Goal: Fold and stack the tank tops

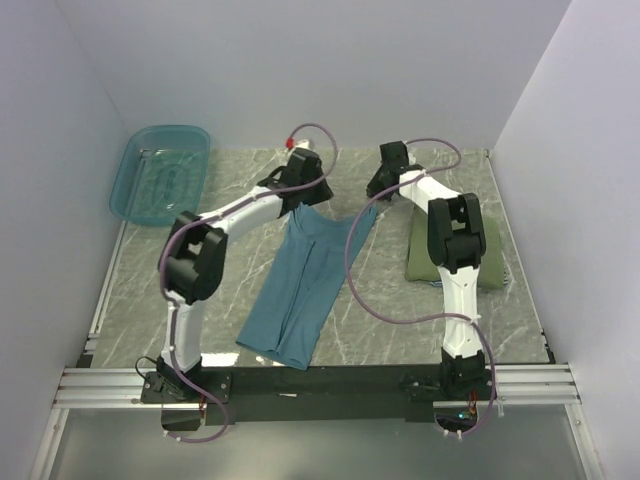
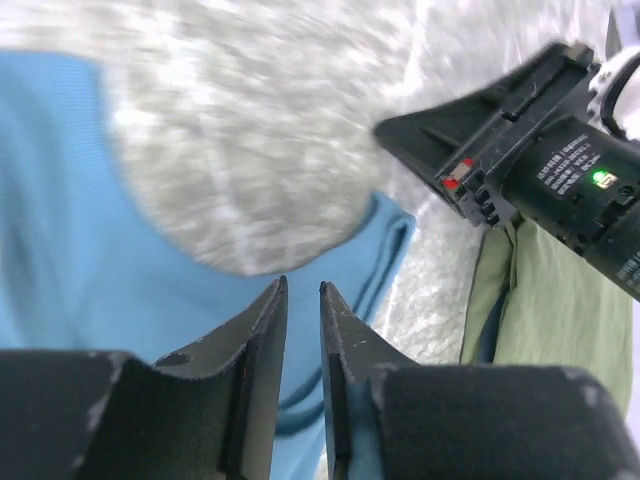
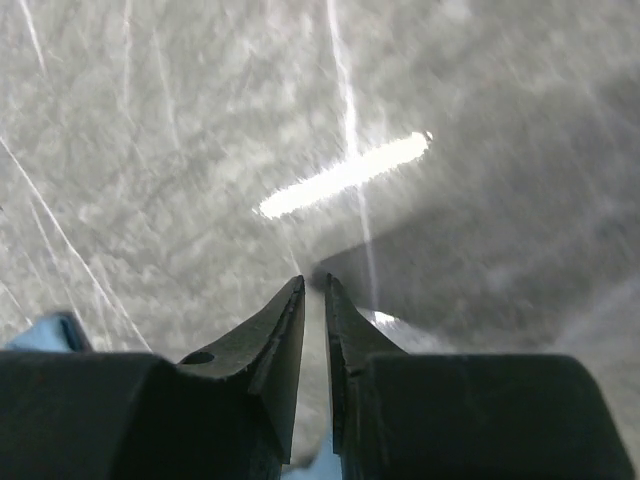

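The plain teal-blue tank top (image 1: 300,290) lies lengthwise in the middle of the table, with its hem near the arms' bases. My left gripper (image 1: 303,200) is at its far left strap, my right gripper (image 1: 378,196) at its far right strap. In the left wrist view my jaws (image 2: 303,287) stand almost closed over the teal fabric (image 2: 60,200). In the right wrist view my jaws (image 3: 312,282) are almost closed, with teal fabric low between them. The olive green tank top (image 1: 425,250) lies folded at the right, also in the left wrist view (image 2: 560,320). The striped one is out of view.
A translucent teal basin (image 1: 160,172) stands at the far left corner. White walls enclose the table on three sides. The right arm's links hang over the olive top. A purple cable (image 1: 355,270) loops above the teal top's right edge.
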`<move>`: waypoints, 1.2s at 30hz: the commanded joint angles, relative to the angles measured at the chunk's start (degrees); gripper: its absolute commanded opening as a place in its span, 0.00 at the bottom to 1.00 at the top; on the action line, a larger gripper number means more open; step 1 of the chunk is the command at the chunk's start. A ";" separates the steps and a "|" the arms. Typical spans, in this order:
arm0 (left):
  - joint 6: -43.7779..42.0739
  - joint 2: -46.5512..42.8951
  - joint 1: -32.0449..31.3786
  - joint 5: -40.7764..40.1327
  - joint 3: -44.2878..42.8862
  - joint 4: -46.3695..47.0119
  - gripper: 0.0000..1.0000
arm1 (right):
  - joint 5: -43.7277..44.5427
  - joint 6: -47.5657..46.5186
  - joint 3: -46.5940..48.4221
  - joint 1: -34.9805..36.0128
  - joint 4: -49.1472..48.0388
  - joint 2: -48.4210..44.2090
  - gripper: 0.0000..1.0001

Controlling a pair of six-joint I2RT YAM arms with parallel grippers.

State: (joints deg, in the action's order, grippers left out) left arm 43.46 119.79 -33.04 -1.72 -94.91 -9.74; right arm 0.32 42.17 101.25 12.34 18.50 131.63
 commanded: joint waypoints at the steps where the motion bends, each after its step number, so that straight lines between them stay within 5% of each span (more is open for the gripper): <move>1: 3.99 -7.00 2.88 -8.56 4.29 -4.15 0.26 | 1.70 -3.59 6.05 -0.30 6.02 2.83 0.22; 9: 6.11 -9.75 14.56 -8.05 10.63 -3.27 0.33 | 0.04 -5.87 8.43 -0.12 2.95 -0.40 0.27; 15: 3.83 -0.80 20.11 1.18 3.00 -4.15 0.27 | -4.35 -6.23 9.40 2.77 0.83 -4.98 0.34; 18: 2.25 4.30 20.47 6.18 -1.83 -3.80 0.22 | -7.87 -3.25 7.12 5.41 -2.23 -5.77 0.30; 25: 2.94 12.39 20.20 12.16 -6.51 -1.87 0.20 | -14.89 6.68 7.65 9.46 -10.22 0.72 0.05; 36: 4.35 16.27 19.33 17.01 -6.34 1.03 0.18 | -19.04 14.96 14.94 11.83 -14.55 11.27 0.00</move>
State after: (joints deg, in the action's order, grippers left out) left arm 47.75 134.17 -12.97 12.99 -100.40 -9.91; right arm -18.09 54.78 112.01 23.88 5.72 142.65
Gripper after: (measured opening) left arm 0.183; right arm 0.007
